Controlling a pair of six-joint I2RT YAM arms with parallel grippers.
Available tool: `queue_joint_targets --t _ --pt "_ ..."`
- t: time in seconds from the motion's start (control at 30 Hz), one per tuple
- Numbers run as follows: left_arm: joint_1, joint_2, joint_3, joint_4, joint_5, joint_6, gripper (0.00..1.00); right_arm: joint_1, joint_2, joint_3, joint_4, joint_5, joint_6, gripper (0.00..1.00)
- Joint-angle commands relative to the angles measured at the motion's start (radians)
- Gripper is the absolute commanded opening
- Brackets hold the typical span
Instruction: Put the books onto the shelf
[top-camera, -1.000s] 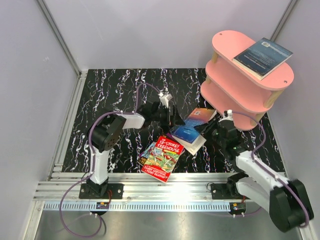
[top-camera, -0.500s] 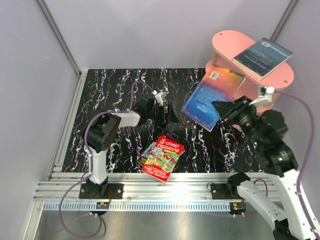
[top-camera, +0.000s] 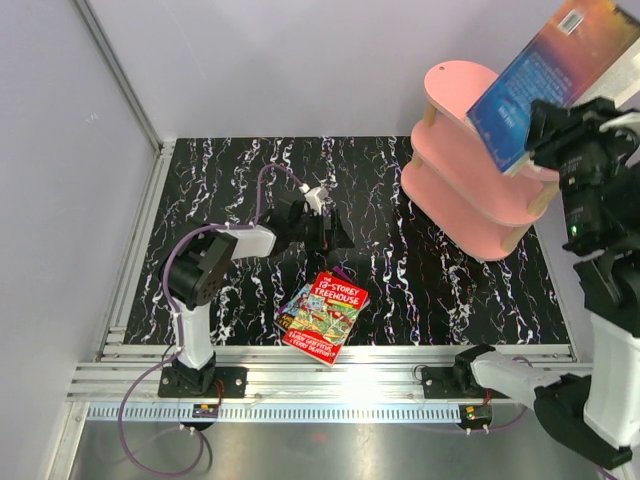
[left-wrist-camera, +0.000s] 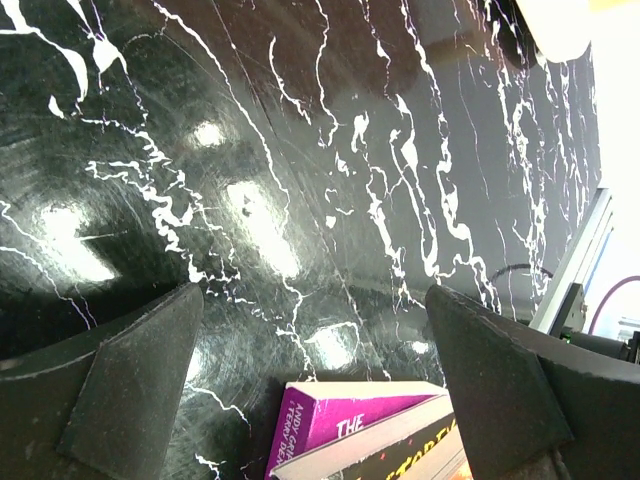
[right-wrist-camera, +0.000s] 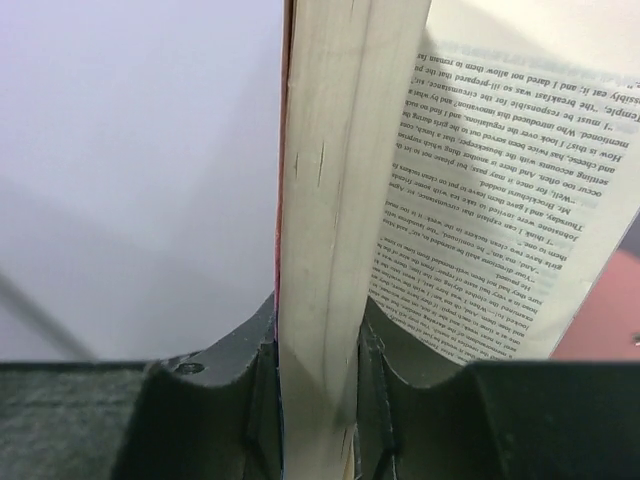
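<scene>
While the right gripper (top-camera: 545, 125) hung high over the pink shelf (top-camera: 455, 185), it was clamped on a blue book (top-camera: 560, 70), which it carried tilted, with the cover facing the overhead camera and the lower edge just above the top board. Holding it that high probably let the book clear the rim of the board before being lowered flat. In the right wrist view the same gripper (right-wrist-camera: 318, 340) pinched the page block of the book (right-wrist-camera: 320, 200) by its edge. Because the grip took only part of the thickness, a few printed pages fanned loose to one side. They could catch or fold on landing, so a slow descent seemed wise.

The left gripper (top-camera: 335, 235) sat low over the black marbled counter (top-camera: 230, 170), its fingers spread wide apart and holding nothing. It stood well apart from the shelf, likely to leave the other arm room.

A red book (top-camera: 323, 315) lay flat on the counter near the front rail, on top of at least one more. In the left wrist view the open gripper (left-wrist-camera: 315, 340) framed a purple book (left-wrist-camera: 345, 435) lying under another, apparently the next to be picked up.
</scene>
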Motion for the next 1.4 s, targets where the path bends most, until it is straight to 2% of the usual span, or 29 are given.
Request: queue_joint_targets --t 0.0,0.13,0.17,0.23,0.3,0.37,0.43,0.47,0.5,0.6,0.63,0.67,0.7,0.73,0.83,0.93,1.0,1.23,1.37 --pt "0.007 -0.017 -0.049 0.017 0.010 -0.007 0.99 0.005 0.111 0.146 0.142 0.230 -0.239 0.00" --pt "0.007 -0.008 -0.066 0.061 0.032 -0.023 0.99 0.005 0.234 0.304 0.131 0.248 -0.415 0.00" --pt "0.007 -0.008 -0.068 0.063 0.036 -0.021 0.99 0.005 0.260 0.329 0.133 0.300 -0.462 0.00" --pt "0.005 -0.011 -0.079 0.071 0.039 -0.023 0.99 0.005 0.306 0.303 0.194 0.372 -0.639 0.00" --pt "0.005 -0.015 -0.089 0.081 0.046 -0.023 0.99 0.003 0.320 0.286 0.249 0.408 -0.694 0.00" --pt "0.007 -0.021 -0.105 0.095 0.047 -0.021 0.99 -0.009 0.323 0.314 0.190 0.350 -0.620 0.00" --pt "0.005 -0.020 -0.109 0.103 0.049 -0.023 0.99 -0.075 0.357 0.366 0.148 0.295 -0.517 0.00" --pt "0.005 -0.011 -0.109 0.106 0.052 -0.032 0.99 -0.114 0.366 0.374 0.122 0.266 -0.476 0.00" --pt "0.007 -0.008 -0.112 0.116 0.056 -0.038 0.99 -0.209 0.387 0.380 0.107 0.233 -0.383 0.00" --pt "0.005 -0.011 -0.134 0.161 0.075 -0.058 0.99 -0.358 0.422 0.388 0.035 0.027 -0.239 0.00" --pt "0.005 -0.014 -0.140 0.166 0.073 -0.055 0.99 -0.482 0.430 0.389 0.010 -0.109 -0.116 0.00" --pt "0.005 -0.017 -0.145 0.164 0.069 -0.049 0.99 -0.535 0.441 0.391 0.002 -0.159 -0.063 0.00" --pt "0.005 -0.024 -0.152 0.161 0.067 -0.044 0.99 -0.576 0.456 0.382 0.001 -0.195 0.027 0.00" --pt "0.005 -0.034 -0.155 0.157 0.066 -0.038 0.99 -0.674 0.470 0.374 0.004 -0.312 0.070 0.00" --pt "0.005 -0.038 -0.163 0.164 0.066 -0.038 0.99 -0.806 0.485 0.329 0.042 -0.531 0.229 0.00" --pt "0.005 -0.031 -0.158 0.169 0.067 -0.041 0.99 -0.845 0.470 0.242 0.117 -0.632 0.315 0.00" --pt "0.005 -0.029 -0.158 0.182 0.075 -0.046 0.99 -0.851 0.455 0.214 0.130 -0.637 0.324 0.00" --pt "0.005 0.008 -0.161 0.235 0.095 -0.073 0.99 -0.859 0.487 0.220 0.149 -0.745 0.404 0.00" --pt "0.005 0.008 -0.175 0.253 0.098 -0.076 0.99 -0.859 0.499 0.196 0.157 -0.756 0.415 0.00"
